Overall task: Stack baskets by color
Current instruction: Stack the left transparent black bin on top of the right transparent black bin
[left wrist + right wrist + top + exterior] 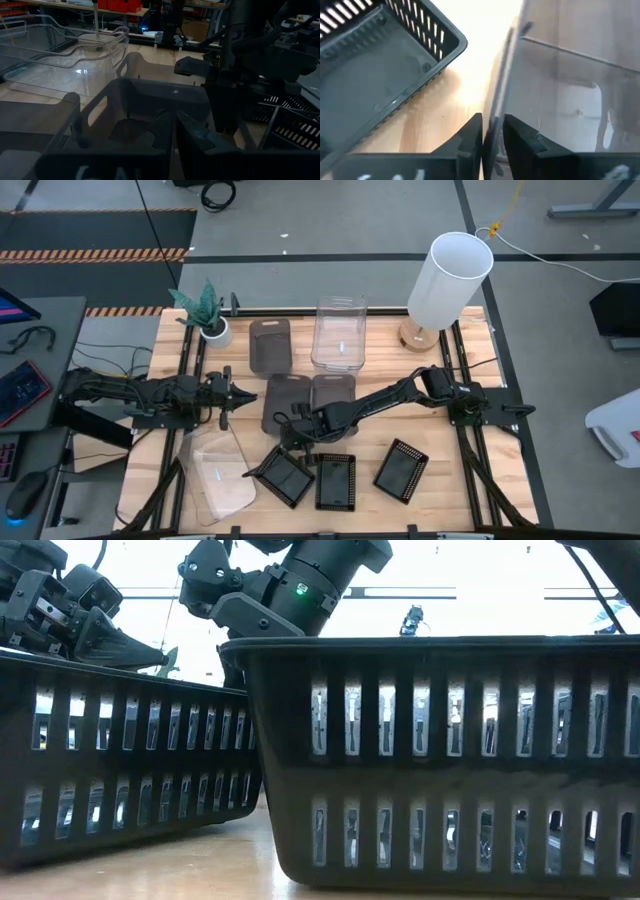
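Your right gripper [492,137] has its jaws pinched on the thin wall of a smoky dark-grey plastic basket [286,402] at mid-table, beside its twin [333,393]. Your left gripper [232,394] hangs just left of them, jaws together, empty. Three black perforated mesh trays [335,481] sit nearer the front edge.

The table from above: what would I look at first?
Probably the tall white lamp at the far right edge of the table. Next, the two dark arms meeting in the middle, where the right end effector pinches the rim of a smoky grey basket. Three black mesh trays lie along the near edge.
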